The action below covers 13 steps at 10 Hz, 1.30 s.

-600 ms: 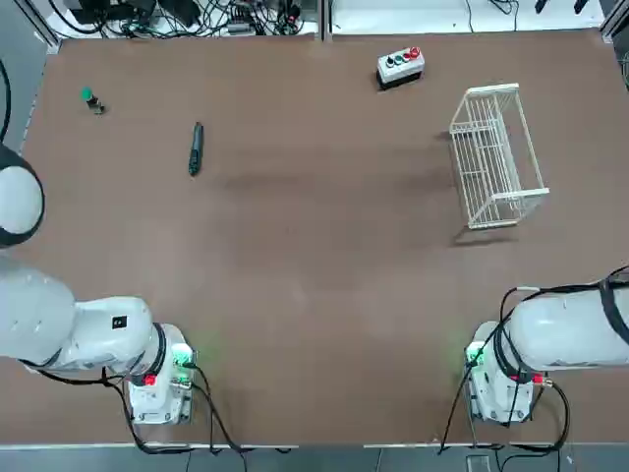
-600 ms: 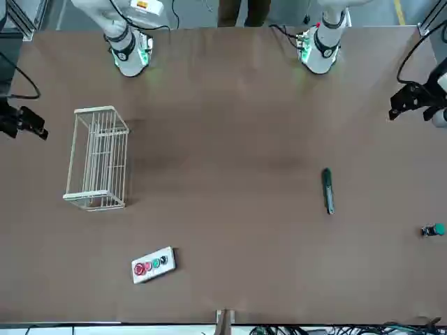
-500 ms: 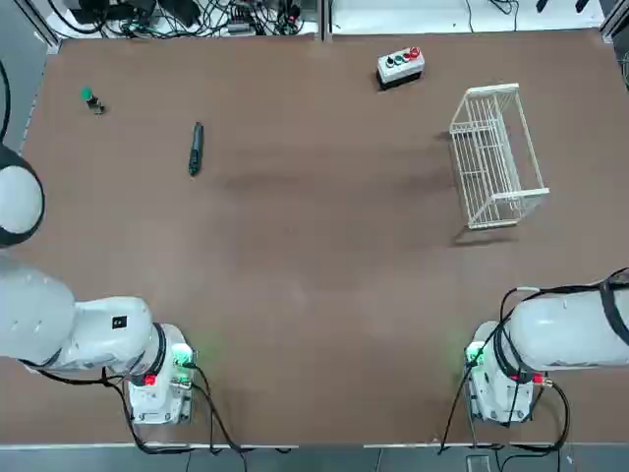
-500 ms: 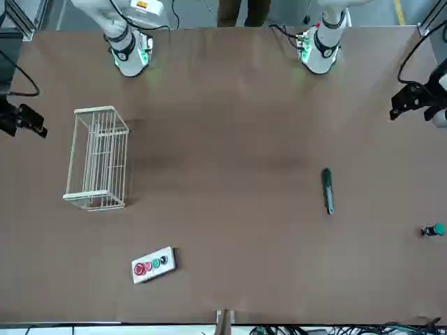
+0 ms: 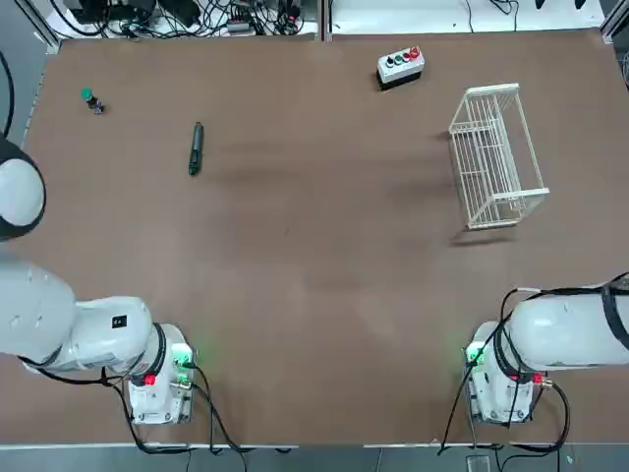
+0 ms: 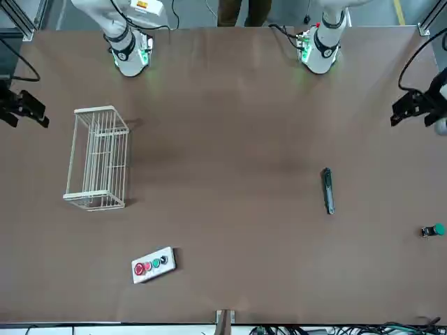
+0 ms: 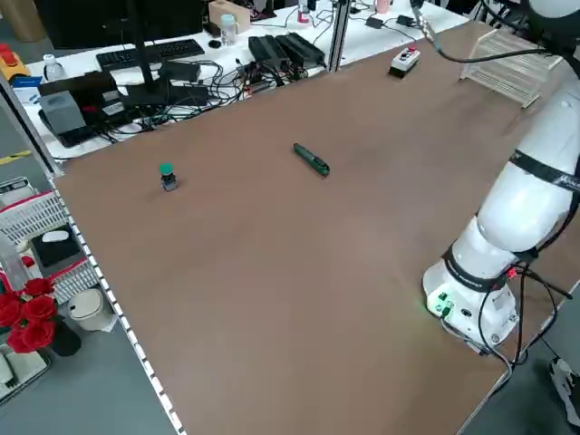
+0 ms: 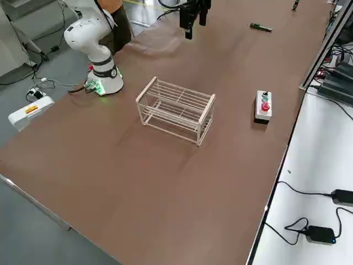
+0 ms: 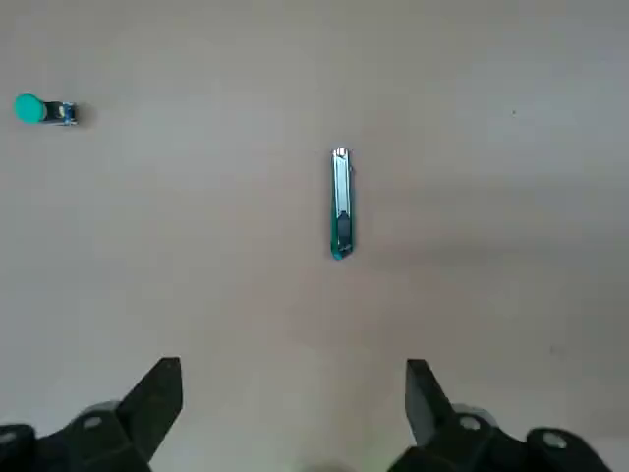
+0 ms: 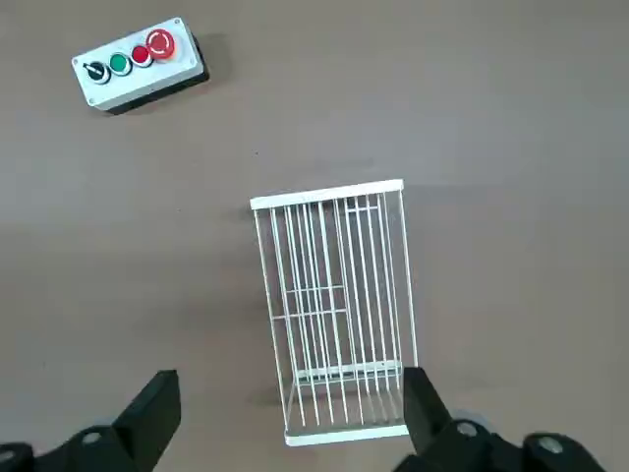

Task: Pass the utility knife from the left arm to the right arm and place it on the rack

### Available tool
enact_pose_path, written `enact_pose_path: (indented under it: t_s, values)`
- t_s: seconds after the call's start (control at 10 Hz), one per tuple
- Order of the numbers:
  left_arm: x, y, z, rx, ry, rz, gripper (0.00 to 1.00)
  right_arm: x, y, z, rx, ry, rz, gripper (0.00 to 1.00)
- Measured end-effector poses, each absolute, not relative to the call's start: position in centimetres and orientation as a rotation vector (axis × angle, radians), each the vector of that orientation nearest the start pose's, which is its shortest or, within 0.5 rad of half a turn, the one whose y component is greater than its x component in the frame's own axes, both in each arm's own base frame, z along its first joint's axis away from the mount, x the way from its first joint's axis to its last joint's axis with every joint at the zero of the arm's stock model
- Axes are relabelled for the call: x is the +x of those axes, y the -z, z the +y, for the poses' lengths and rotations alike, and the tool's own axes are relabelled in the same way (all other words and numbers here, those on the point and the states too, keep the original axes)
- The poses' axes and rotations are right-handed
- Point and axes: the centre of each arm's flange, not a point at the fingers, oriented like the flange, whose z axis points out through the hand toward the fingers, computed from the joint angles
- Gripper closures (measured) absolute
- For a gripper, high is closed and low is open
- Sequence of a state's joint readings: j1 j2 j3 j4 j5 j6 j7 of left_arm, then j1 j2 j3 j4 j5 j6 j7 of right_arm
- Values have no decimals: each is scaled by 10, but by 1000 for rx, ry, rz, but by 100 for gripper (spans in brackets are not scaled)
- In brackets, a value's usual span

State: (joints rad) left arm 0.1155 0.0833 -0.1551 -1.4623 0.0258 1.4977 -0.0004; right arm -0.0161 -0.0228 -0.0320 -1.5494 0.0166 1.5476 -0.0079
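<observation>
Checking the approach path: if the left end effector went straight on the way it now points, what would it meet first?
Probably the bare table. The open left end effector looks down at it, with the utility knife lying slightly ahead of its centre line; nothing stands between, though height is unclear.

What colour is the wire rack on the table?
White; the rack shows best in the right wrist view.

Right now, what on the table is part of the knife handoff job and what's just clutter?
Job:
- knife, lying on the table, untouched
- rack, nothing in it
- left pincer, open, high over the knife
- right pincer, open, high over the rack

Lying about:
- button box
- small green-topped thing
</observation>
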Motion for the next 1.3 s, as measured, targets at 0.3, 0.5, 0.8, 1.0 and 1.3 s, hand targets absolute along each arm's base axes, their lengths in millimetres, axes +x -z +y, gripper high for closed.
enact_pose_path:
  t_s: [0.3,0.5,0.8,1.0,1.3]
  values:
    - [616,-550,-15,-3143,-104,19,0,546,-637,-26,-3123,10,66,0]
    - [644,-487,-23,-3158,-69,-35,0,547,-635,-26,-3123,15,68,0]
    - [656,-410,-32,-3169,-53,-114,0,549,-637,-31,-3122,44,81,0]
    - [646,-360,-34,-3172,-57,-115,0,550,-637,-33,-3122,59,91,0]
    - [627,-305,-35,-3175,42,-106,0,550,-627,-33,-3121,25,96,0]
